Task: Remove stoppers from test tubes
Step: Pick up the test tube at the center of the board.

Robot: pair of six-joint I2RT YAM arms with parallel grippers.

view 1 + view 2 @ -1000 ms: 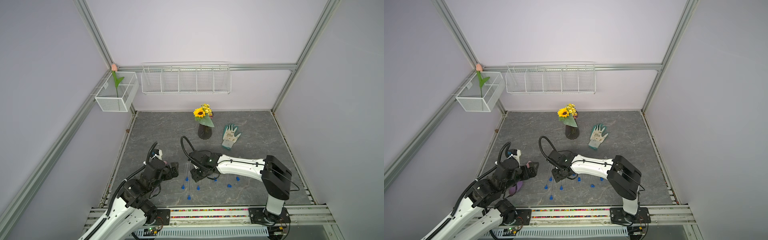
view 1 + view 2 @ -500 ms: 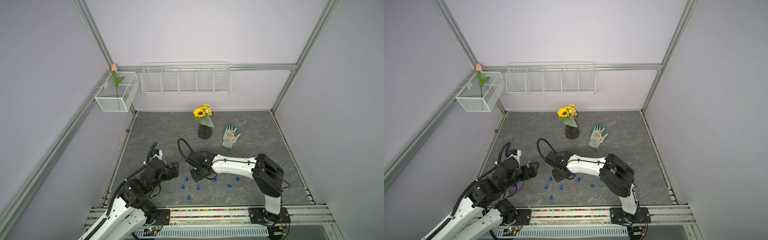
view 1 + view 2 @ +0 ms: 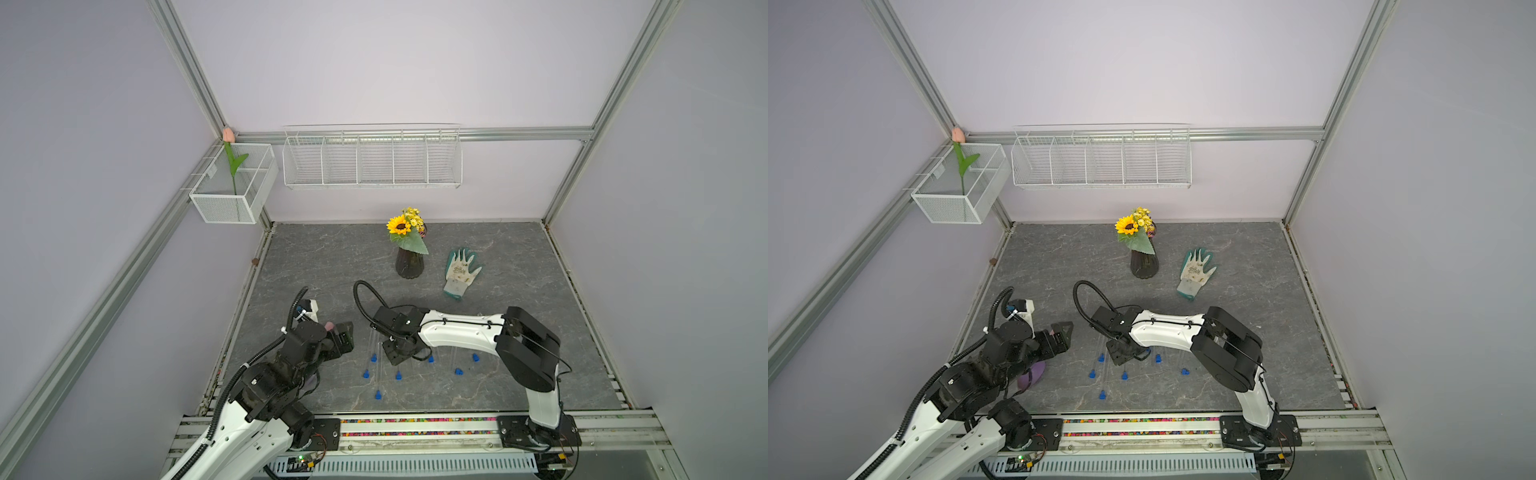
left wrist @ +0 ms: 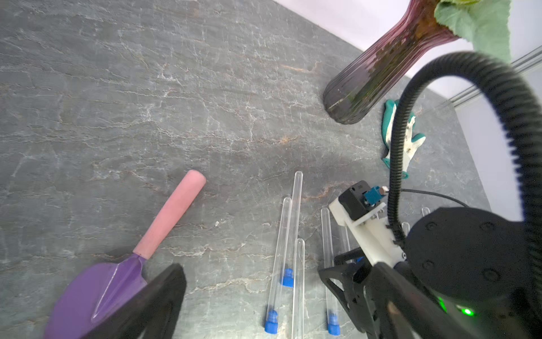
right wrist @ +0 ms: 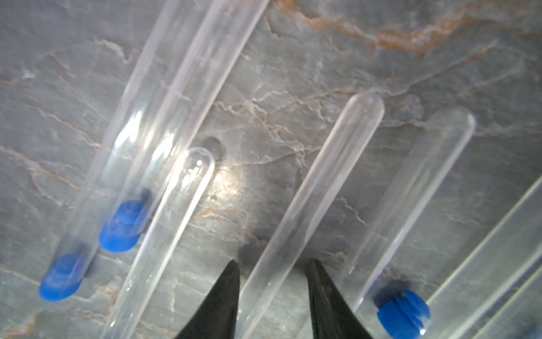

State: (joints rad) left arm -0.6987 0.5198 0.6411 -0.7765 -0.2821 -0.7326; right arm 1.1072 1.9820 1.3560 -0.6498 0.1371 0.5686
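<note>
Right pincer [image 5: 273, 261] straddles test tube [image 5: 318, 187]; jaws apart

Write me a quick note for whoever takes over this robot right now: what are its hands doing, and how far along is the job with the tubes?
Left hand: open, empty, hovering by the purple scoop.
Right hand: open, fingers on either side of one test tube, not clamped on it.
Things: the test tubes lie flat together on the table under the right hand; blue stoppers sit at their ends.
Done: no stopper looks pulled out yet.
Left: grip a tube, pull its stopper, repeat for every tube.
</note>
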